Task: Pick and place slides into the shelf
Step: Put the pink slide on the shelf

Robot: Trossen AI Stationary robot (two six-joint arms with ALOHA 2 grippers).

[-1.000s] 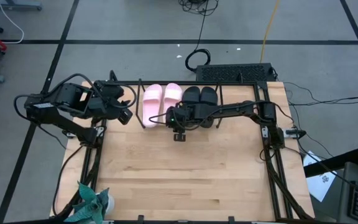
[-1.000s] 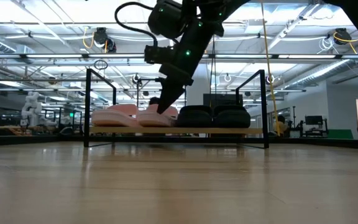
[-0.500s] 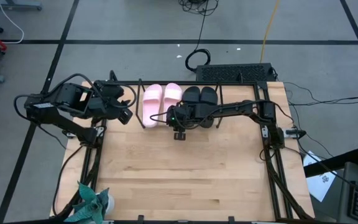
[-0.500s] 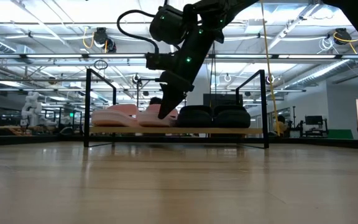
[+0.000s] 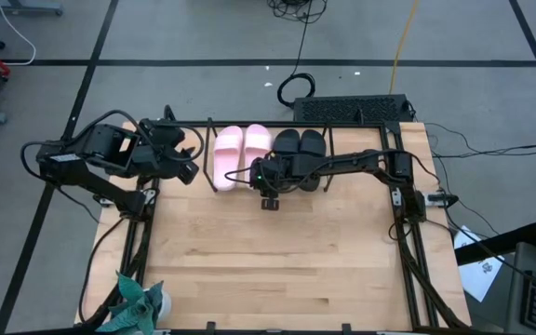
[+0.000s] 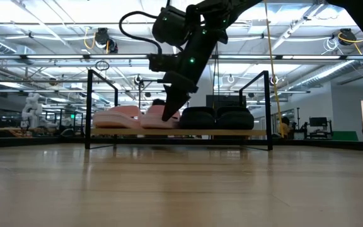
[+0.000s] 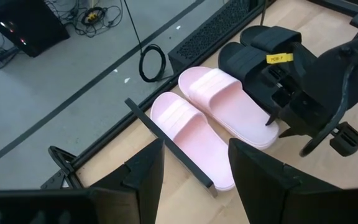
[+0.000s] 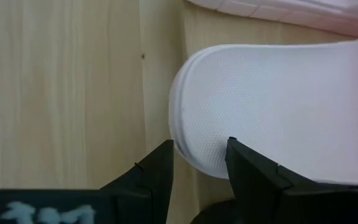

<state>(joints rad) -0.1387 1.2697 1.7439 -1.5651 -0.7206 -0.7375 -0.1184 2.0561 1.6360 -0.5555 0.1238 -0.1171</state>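
With all four slides on the shelf (image 5: 342,126), my right end effector (image 8: 197,163), fingers parted and empty at the pink slide's (image 8: 278,112) heel, should lift clear without dragging it out.

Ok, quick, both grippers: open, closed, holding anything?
Left gripper: open, empty, beside the shelf.
Right gripper: open, empty, at a pink slide's heel.
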